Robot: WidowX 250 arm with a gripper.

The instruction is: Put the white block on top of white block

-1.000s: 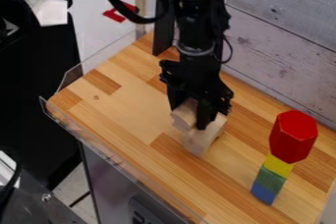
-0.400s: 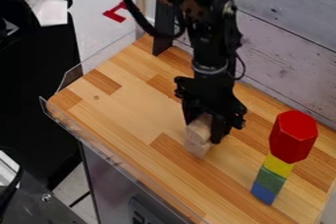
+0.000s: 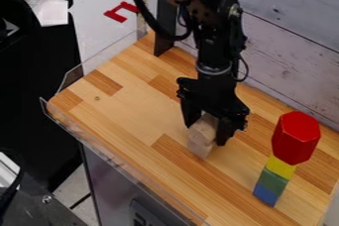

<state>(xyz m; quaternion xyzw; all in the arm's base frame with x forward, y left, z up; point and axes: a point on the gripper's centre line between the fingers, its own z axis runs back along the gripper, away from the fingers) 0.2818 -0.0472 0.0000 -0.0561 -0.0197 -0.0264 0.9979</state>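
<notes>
The gripper [image 3: 206, 135] hangs over the middle of the wooden surface, its fingers spread a little on either side of a white block [image 3: 204, 127]. That pale, wood-toned block rests on another white block [image 3: 198, 147], which stands on the surface below the fingertips. The two blocks look roughly lined up, one over the other. The gripper hides the back of the upper block.
To the right stands a stack with a blue block [image 3: 266, 195], a green block [image 3: 271, 181], a yellow block [image 3: 281, 167] and a large red hexagonal piece [image 3: 296, 137] on top. A clear guard [image 3: 109, 154] edges the front left side.
The gripper has moved right with the upper block, from a skewed position to above the lower one. Since then its fingers have parted slightly.
</notes>
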